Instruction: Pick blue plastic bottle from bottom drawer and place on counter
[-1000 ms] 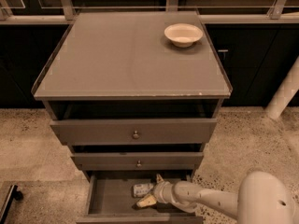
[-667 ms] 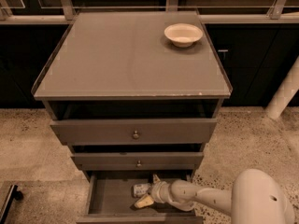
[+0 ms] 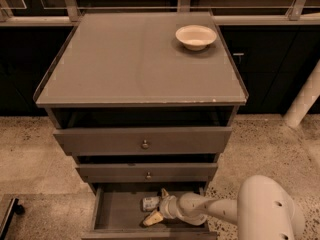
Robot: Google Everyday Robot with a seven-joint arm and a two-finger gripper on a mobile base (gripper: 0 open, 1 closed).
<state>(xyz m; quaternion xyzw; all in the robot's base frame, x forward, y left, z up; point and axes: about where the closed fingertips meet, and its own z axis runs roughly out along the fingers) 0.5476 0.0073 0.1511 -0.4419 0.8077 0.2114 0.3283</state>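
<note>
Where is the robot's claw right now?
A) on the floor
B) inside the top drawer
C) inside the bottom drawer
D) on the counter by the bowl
C: the claw reaches down into the open bottom drawer, right by the bottle, while the bowl sits by itself up on the counter.

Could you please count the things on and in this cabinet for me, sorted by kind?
Drawers: 3 (top drawer, middle drawer, bottom drawer)
Bowls: 1, cream bowl on the counter
Bottles: 1, blue plastic bottle in the bottom drawer
Grippers: 1, gripper inside the bottom drawer at the bottle
Total: 6
</note>
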